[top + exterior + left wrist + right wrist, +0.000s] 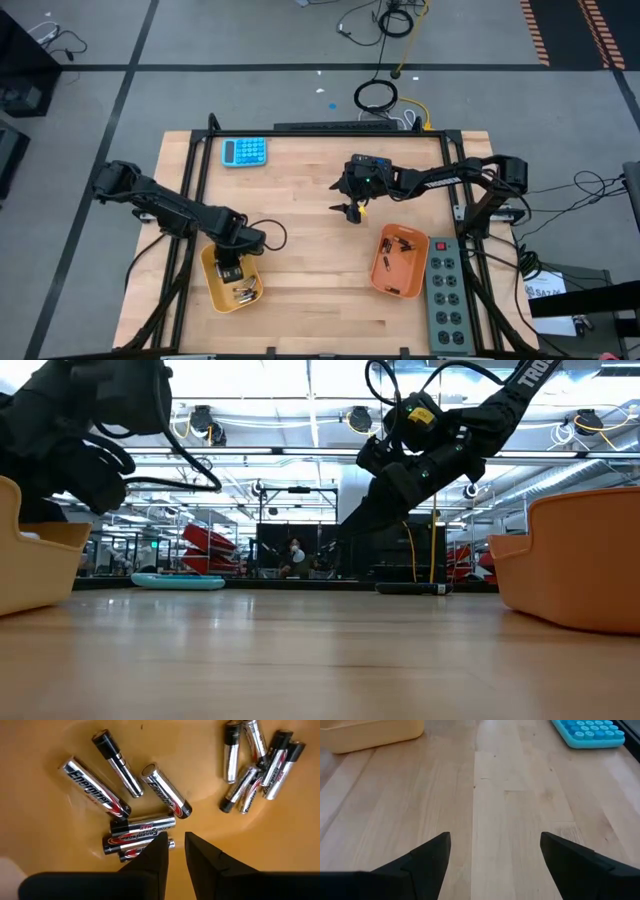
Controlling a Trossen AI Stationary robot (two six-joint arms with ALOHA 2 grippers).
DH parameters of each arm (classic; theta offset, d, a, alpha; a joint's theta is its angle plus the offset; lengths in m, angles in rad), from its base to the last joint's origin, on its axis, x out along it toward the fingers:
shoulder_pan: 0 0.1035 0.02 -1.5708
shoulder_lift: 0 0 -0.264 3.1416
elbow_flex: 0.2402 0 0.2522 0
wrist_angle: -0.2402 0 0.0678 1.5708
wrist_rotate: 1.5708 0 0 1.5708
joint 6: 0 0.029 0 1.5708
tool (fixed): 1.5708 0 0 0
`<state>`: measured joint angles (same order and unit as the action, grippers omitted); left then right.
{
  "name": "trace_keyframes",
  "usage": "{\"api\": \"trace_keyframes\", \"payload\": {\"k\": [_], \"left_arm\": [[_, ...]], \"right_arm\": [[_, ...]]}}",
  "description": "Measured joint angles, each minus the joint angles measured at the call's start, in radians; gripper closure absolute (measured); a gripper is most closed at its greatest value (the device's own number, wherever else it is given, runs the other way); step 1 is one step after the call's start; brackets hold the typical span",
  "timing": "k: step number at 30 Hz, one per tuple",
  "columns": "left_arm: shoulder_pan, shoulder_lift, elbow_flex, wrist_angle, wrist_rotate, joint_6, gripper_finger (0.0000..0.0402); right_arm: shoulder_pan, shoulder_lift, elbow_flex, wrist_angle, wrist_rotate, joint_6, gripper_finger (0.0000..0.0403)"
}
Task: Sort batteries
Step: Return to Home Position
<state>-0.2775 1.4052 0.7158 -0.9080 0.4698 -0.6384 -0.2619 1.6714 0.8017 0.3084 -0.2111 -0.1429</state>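
Observation:
Silvery batteries lie in two loose heaps on the floor of the yellow tray, the second heap farther off. My left gripper points steeply down into this tray, its fingers a narrow gap apart with nothing between them. One fingertip stands right beside the nearest battery; whether it touches I cannot tell. Darker, smaller batteries lie in the orange tray. My right gripper hangs open and empty over bare wood at mid-table.
A blue calculator lies at the far left of the table. A grey power strip lies along the right edge, beside the orange tray. Bare wood stretches between the two trays.

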Motion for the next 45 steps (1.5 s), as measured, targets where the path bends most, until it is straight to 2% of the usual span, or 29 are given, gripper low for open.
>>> {"api": "trace_keyframes", "payload": {"k": [10, 25, 29, 35, 38, 42, 45], "left_arm": [[0.0, 0.0, 0.003, -0.001, -0.019, 0.02, 0.0327], [0.0, 0.0, 0.004, 0.001, -0.443, 0.283, 0.0327], [0.0, 0.0, 0.004, 0.001, -0.503, 0.325, 0.0327], [0.0, 0.0, 0.004, 0.005, -0.536, 0.367, 0.0327], [0.0, 0.0, 0.004, 0.023, -0.594, 0.407, 0.0327], [0.019, 0.013, 0.005, 0.025, -0.65, 0.409, 0.0327], [0.025, 0.035, 0.005, 0.026, -0.655, 0.409, 0.0327]], "right_arm": [[0.0, 0.0, 0.0, 0.0, 0.0, 0.0, 0.0104], [0.0, 0.0, 0.0, 0.0, 0.0, 0.0, 0.0104], [0.0, 0.0, 0.0, 0.0, 0.0, 0.0, 0.0104], [0.0, 0.0, 0.0, 0.0, 0.0, 0.0, 0.0104], [0.0, 0.0, 0.0, 0.0, 0.0, 0.0, 0.0104], [0.0, 0.0, 0.0, 0.0, 0.0, 0.0, 0.0104], [0.0, 0.0, 0.0, 0.001, 0.0, 0.0, 0.0104]]}}
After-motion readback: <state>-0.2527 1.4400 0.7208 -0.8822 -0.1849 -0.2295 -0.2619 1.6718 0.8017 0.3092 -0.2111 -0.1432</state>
